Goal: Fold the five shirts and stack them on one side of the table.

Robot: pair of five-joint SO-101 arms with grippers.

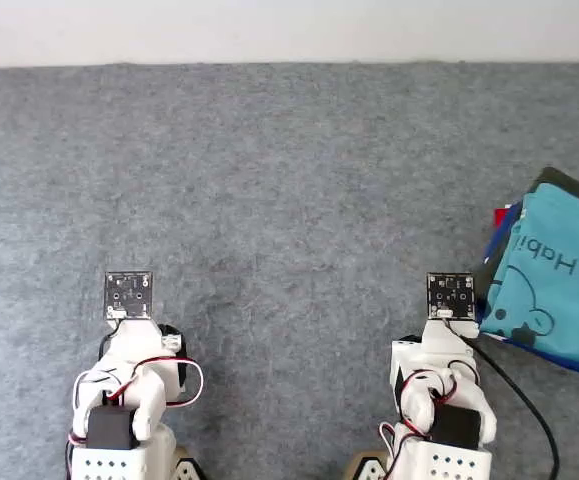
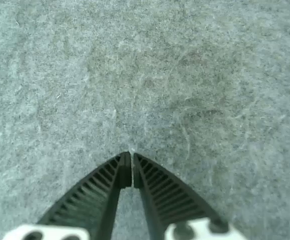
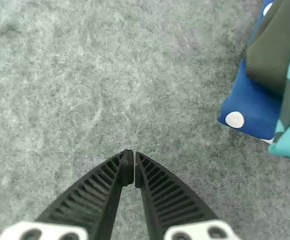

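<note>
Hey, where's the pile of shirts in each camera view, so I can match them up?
High view: shirt pile at the right edge of the grey felt.
Right wrist view: shirt pile close beside the right gripper, its blue corner nearest.
Left wrist view: grey felt under the left gripper.
Shared landmark: the grey felt; also the teal shirt on top.

This is looking like a robotics lab: felt is covering the tabletop (image 1: 289, 160) ahead of the jaws, a bare wall (image 1: 289, 30) is standing beyond, wires (image 1: 198, 377) are looping behind.
</note>
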